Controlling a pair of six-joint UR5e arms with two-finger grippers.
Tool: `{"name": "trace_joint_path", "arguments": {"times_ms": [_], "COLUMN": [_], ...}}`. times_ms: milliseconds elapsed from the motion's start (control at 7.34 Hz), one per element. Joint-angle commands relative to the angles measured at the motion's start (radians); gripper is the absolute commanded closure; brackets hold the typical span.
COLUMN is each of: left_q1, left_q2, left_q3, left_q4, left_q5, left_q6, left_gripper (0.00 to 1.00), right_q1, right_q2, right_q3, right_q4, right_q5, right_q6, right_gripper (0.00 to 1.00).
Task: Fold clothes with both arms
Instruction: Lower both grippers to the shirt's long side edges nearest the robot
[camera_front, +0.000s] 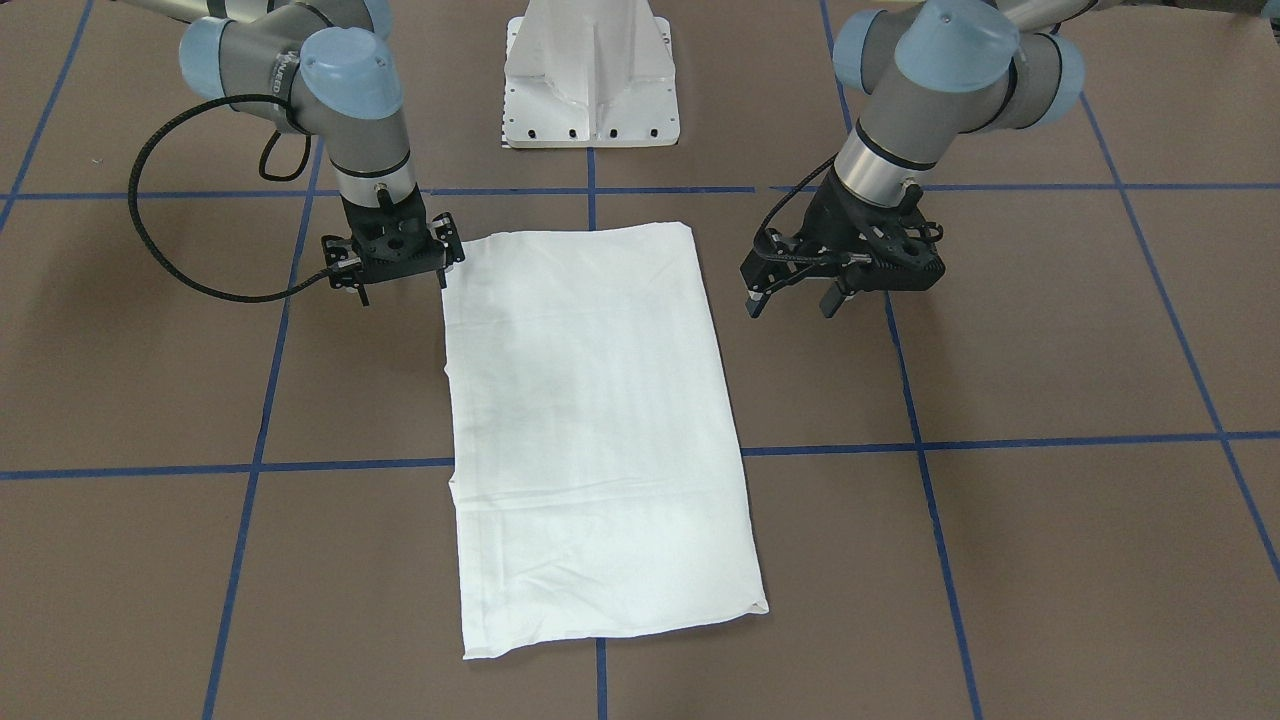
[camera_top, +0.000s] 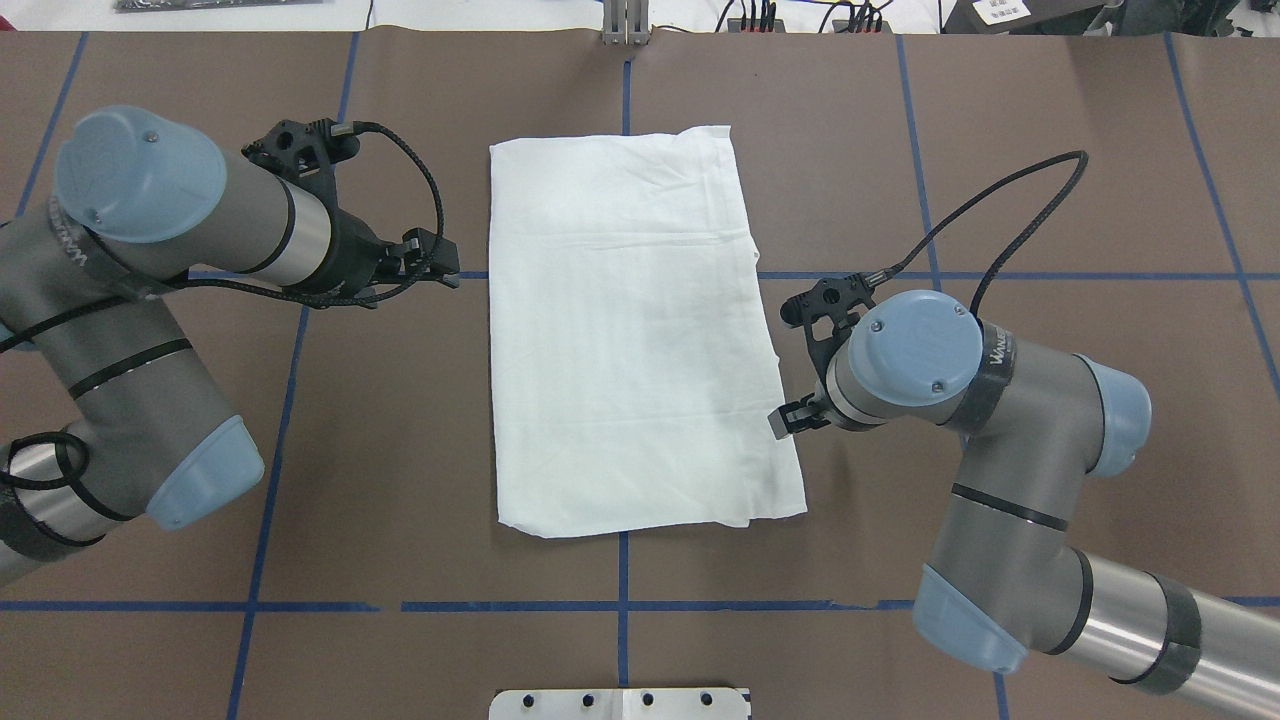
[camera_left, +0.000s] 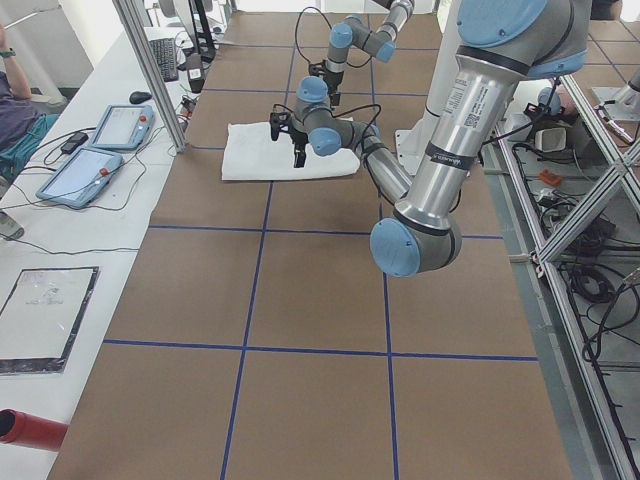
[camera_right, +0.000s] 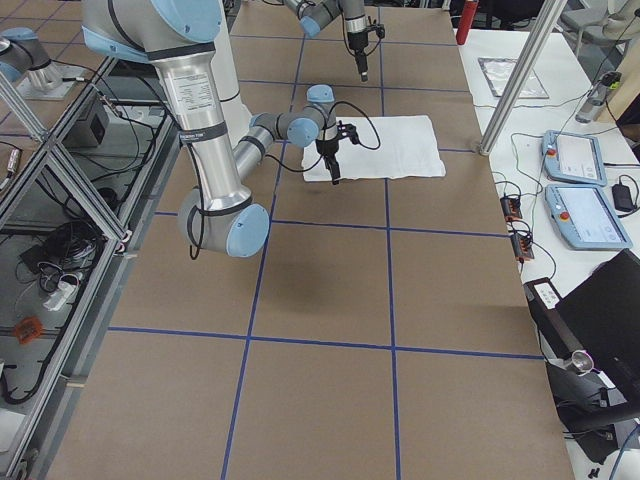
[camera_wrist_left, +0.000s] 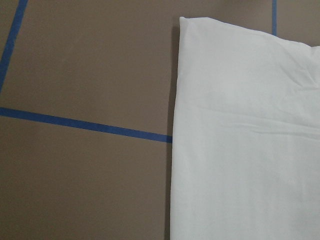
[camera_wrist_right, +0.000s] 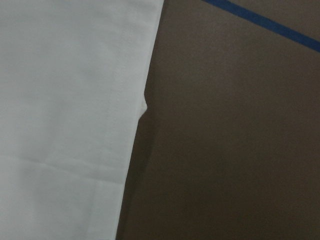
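The white T-shirt (camera_front: 595, 420) lies flat on the brown table, folded into a long rectangle; its text, collar and label are hidden. It also shows in the overhead view (camera_top: 630, 330) and in both wrist views (camera_wrist_left: 250, 140) (camera_wrist_right: 65, 110). My left gripper (camera_front: 792, 300) (camera_top: 440, 265) hovers open and empty, a little off the shirt's left long edge. My right gripper (camera_front: 403, 285) (camera_top: 785, 420) is open and empty, right at the shirt's right long edge near the robot-side corner, one finger (camera_front: 447, 272) close to the cloth. Neither wrist view shows fingers.
The white pedestal base (camera_front: 590, 80) stands at the table's robot side, behind the shirt. Blue tape lines (camera_top: 860, 275) cross the brown table. Two tablets (camera_left: 95, 170) and cables lie on the side bench beyond the table's far edge.
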Motion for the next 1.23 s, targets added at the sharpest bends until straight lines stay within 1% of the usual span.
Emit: {"name": "trace_joint_path", "arguments": {"times_ms": [0,136,272,409,545,817,953,1089], "left_q1": [0.135,0.228,0.308,0.356,0.390,0.408,0.408,0.410], "left_q2": [0.011,0.014,0.014,0.014,0.011,0.016,0.008,-0.001], "left_q3": [-0.017,-0.022,-0.023,-0.020,-0.005,0.021,0.035,0.035], "left_q4": [-0.035,-0.066,-0.066,-0.065,-0.054,-0.052,-0.043,-0.014], "left_q5": [0.012,0.096,0.176,0.203,0.218,0.232,0.235,0.233], "left_q6": [-0.239,-0.352,-0.443,-0.505,-0.533,-0.538,-0.539,-0.539], "left_gripper": [0.00,0.00,0.00,0.00,0.00,0.01,0.03,0.10], "right_q1": [0.037,0.036,0.036,0.036,0.034,0.034,0.034,0.034], "right_q2": [0.006,0.007,0.007,0.007,0.007,0.007,0.007,0.007], "right_q3": [0.055,0.061,0.061,0.061,0.063,0.061,0.063,0.063], "right_q4": [0.000,0.016,0.055,0.065,0.065,0.065,0.065,0.065], "right_q5": [0.069,0.073,0.085,0.112,0.114,0.114,0.114,0.114], "right_q6": [0.072,0.116,0.179,0.189,0.197,0.198,0.198,0.198], "right_gripper": [0.00,0.00,0.00,0.00,0.00,0.00,0.00,0.00]}}
